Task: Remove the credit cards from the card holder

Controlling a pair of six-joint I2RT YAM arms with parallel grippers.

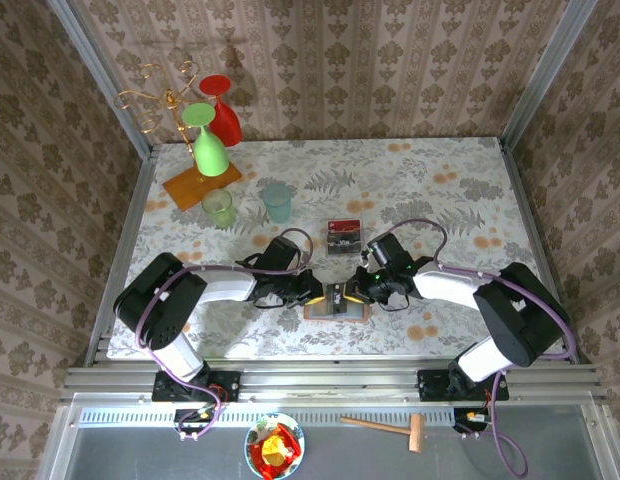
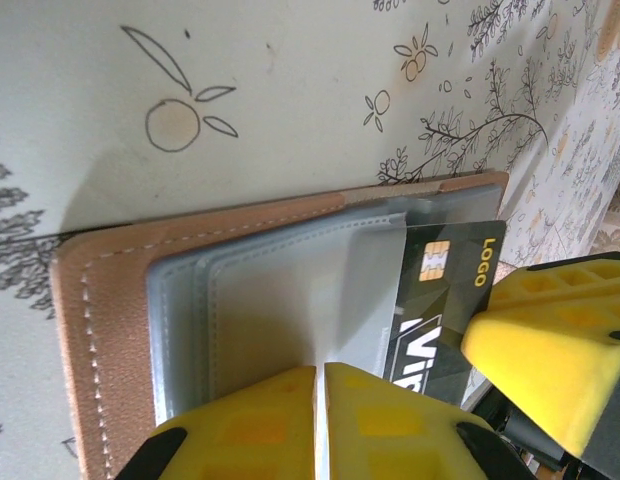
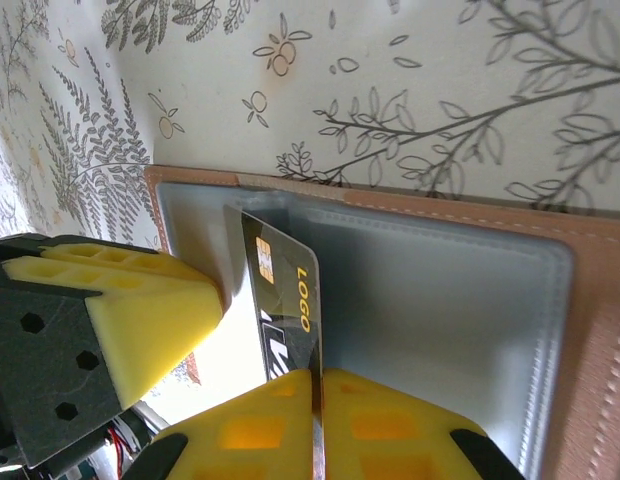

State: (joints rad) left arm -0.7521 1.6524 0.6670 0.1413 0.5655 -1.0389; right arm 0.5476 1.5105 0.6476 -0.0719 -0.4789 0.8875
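Your right gripper point(image 3: 318, 390) pinches a black card point(image 3: 282, 300), half out of the open holder point(image 3: 595, 300) lying between both arms. Your left gripper point(image 2: 320, 380), shut, seems to press the holder down. The card looks thin, stiff and slippery, so grip its edge.

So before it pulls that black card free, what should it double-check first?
1. Grip: right gripper shut on the black card: ok.
2. Hold-down: left gripper shut, bearing on the card holder: ok.
3. Card partly out of the grey pocket, chip showing: ok.
4. Bare table near the loose cards to lay this one: ok.
5. Pull path free of the left gripper's finger beside the card: cannot tell.
6. More cards hidden in the pockets: cannot tell.
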